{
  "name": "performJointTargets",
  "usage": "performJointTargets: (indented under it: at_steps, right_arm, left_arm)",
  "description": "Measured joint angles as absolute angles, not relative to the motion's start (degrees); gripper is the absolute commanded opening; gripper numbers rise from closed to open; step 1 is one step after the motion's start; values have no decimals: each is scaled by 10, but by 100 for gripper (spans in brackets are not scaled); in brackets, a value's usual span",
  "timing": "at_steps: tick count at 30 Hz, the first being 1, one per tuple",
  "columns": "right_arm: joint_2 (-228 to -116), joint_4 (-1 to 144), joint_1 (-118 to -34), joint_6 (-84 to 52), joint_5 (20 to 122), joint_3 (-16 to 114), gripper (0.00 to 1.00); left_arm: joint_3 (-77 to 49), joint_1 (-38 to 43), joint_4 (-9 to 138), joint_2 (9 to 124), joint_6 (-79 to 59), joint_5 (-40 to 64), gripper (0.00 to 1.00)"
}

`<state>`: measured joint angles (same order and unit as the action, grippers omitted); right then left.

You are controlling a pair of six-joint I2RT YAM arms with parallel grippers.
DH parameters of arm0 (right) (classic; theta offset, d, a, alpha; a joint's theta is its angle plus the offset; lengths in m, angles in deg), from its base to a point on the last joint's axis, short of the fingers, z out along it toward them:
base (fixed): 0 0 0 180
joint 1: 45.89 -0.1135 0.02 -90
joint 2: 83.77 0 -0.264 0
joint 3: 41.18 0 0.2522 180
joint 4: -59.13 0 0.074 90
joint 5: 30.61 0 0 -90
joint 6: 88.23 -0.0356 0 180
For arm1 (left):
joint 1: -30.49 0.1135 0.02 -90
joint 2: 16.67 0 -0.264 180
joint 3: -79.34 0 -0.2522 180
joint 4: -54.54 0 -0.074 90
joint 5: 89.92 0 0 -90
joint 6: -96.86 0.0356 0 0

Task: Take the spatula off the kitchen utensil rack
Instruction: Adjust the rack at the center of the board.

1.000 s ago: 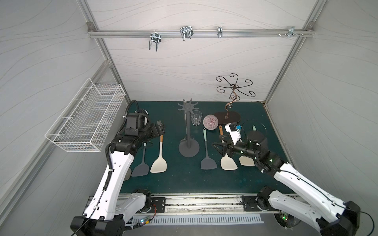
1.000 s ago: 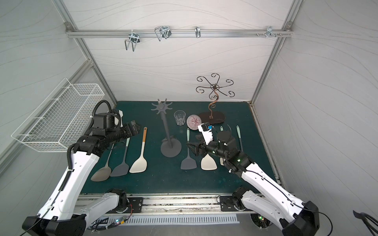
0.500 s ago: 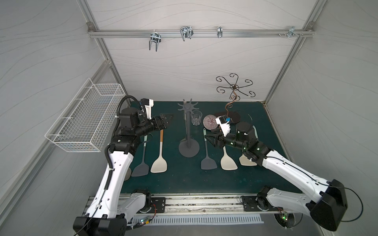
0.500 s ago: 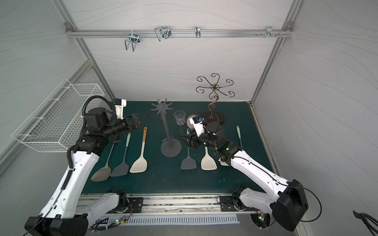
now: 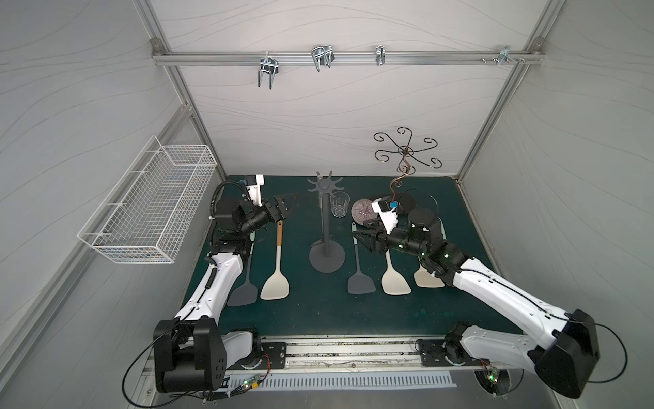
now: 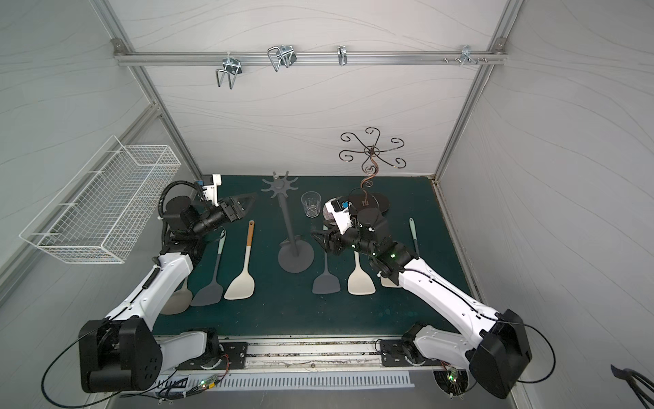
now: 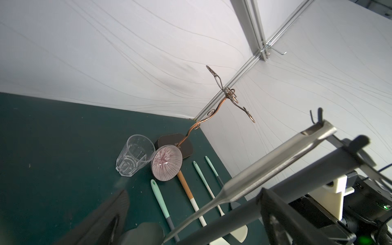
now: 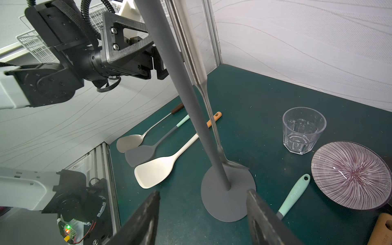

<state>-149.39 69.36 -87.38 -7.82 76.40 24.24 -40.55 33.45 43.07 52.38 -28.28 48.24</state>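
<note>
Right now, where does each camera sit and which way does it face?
Top views: high in front, looking down at the green mat; left arm, right arm show.
Left wrist: on the left arm, facing the kitchen utensil rack and hanging spatula; left claw shows.
Right wrist: on the right arm, facing the rack's base; right claw, left arm show.
Shared: both wrist views catch rack, spatula, glass.

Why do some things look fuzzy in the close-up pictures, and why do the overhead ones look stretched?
Left wrist view: the spatula sits close to the lens and blurs, while the glass is crisp. Right wrist view: the right end effector is soft at its fingertips. Both top views: sharp, but the upright post leans outward, a wide-angle look.
</note>
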Motion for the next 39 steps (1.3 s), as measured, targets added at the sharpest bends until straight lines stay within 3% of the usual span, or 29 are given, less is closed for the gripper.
performJointTargets:
  at_steps: [5, 10, 18, 31, 39]
  right_arm:
    - [-1508, 652, -888, -78, 736, 241, 68]
    - [-1528, 591, -903, -77, 705, 240, 64]
    - [-1623, 489, -920, -74, 668, 241, 60]
    - [-1716, 373, -955, -42, 654, 289, 56]
    - [-1747, 364, -971, -3, 618, 307, 38]
  left_arm:
    - [-407, 328, 562, 445, -272, 412, 99]
    - [-348, 327, 762, 330, -237, 334, 99]
    - [-300, 341, 915, 315, -206, 301, 99]
    - [-311, 342, 959, 320, -196, 301, 99]
    - [-320, 342, 958, 324, -195, 304, 99]
